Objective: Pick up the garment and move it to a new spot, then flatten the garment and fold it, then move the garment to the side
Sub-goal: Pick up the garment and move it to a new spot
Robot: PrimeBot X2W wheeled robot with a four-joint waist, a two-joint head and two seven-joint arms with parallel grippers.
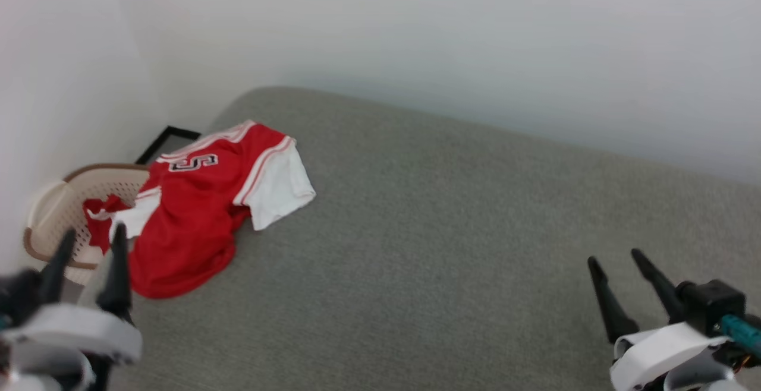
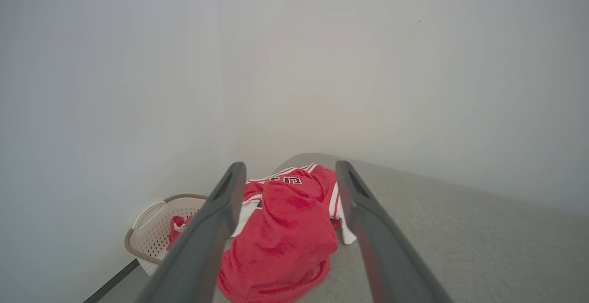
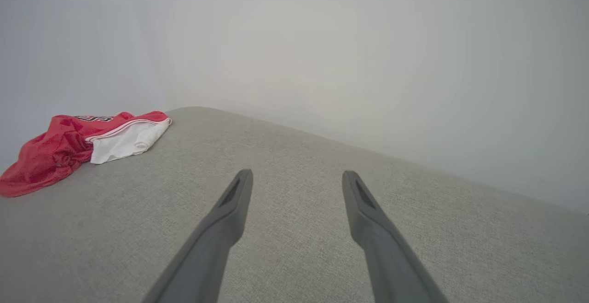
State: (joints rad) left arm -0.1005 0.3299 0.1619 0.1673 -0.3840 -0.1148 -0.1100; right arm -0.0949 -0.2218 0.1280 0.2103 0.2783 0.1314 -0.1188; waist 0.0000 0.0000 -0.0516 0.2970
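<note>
The garment point(image 1: 202, 213), a red jersey T-shirt with white sleeves and black outlined chest characters, lies rumpled at the far left edge of the grey padded surface point(image 1: 446, 230). Its near hem bulges toward me and one white sleeve spreads to the right. My left gripper point(image 1: 94, 238) stands open just short of the garment's near left corner, holding nothing. In the left wrist view the garment point(image 2: 280, 238) lies ahead between the open fingers. My right gripper point(image 1: 616, 258) is open far to the right over bare surface. The right wrist view has the garment point(image 3: 69, 148) at far left.
A beige perforated laundry basket point(image 1: 56, 207) with a brown rim stands beside the surface's left edge and holds a small red cloth with white trim point(image 1: 101, 216). White walls close in behind and to the left. The grey surface stretches wide to the right.
</note>
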